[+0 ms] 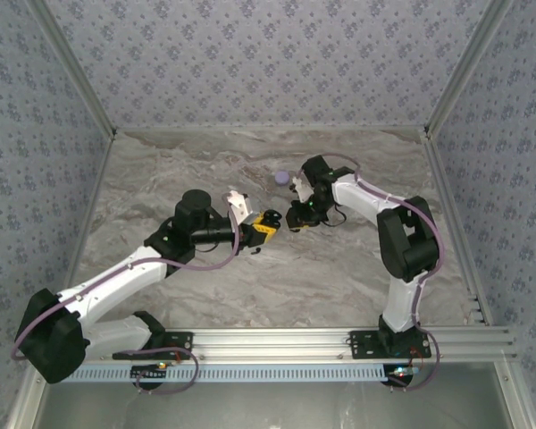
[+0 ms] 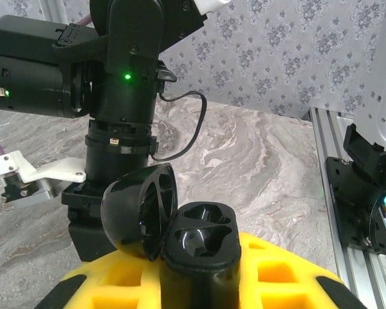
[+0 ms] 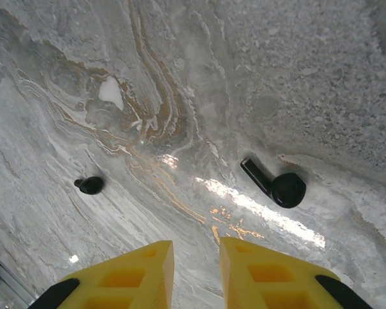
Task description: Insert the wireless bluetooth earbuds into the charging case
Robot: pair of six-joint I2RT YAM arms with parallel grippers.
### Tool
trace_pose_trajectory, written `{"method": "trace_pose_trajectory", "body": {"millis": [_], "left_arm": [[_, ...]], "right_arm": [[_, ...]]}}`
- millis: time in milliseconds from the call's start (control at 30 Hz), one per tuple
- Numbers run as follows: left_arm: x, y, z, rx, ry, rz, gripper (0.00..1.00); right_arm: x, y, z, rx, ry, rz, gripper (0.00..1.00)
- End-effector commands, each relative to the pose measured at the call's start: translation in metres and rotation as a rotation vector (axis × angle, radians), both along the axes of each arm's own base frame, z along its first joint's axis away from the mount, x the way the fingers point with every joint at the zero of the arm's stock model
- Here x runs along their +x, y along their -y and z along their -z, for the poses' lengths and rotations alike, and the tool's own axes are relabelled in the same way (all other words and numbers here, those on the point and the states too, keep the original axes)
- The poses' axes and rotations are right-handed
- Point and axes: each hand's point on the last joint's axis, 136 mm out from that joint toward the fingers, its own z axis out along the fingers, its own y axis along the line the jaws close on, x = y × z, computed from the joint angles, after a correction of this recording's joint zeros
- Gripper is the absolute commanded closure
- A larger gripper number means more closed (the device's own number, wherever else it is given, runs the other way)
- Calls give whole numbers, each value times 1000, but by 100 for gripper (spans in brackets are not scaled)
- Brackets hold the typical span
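Left gripper (image 2: 199,277): clenched on the black oval plastic charging case (image 2: 199,241), which is gripped low on its body between yellow pads, so that the hinged lid (image 2: 140,212) hangs open to one side and both empty sockets are presented upward
Case position: held off the grey marbled table (image 1: 205,161) near its middle, just beside the right gripper (image 3: 196,257); this is judged to keep it ready as a receptacle
Right gripper: jaws narrowly parted, nothing seen between them; it is pointed down at the table
Black stemmed earbud (image 3: 280,185): lying loose on the table, ahead and to the right of the yellow fingers
Second black earbud (image 3: 90,185): lying loose, well apart from the first, to the left
Step judged: neither black earbud is seated yet; one must be picked up first
Risk judged: so tiny and glossy a piece may be flicked away by a closing jaw
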Motion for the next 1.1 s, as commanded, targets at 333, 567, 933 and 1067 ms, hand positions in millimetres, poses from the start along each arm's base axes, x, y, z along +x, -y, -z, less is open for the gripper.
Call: {"method": "trace_pose_trajectory", "body": {"millis": [333, 567, 933, 1067], "left_arm": [[0, -2, -14, -33, 36, -15, 99], [1, -2, -13, -29, 31, -21, 99], [1, -2, -10, -24, 27, -24, 99], [2, -2, -11, -24, 28, -29, 99]], "right_arm": [[-20, 9, 36, -95, -115, -35, 76], [-15, 17, 45, -163, -104, -28, 80], [4, 34, 53, -312, -56, -21, 87], [15, 38, 53, -363, -21, -13, 89]]}}
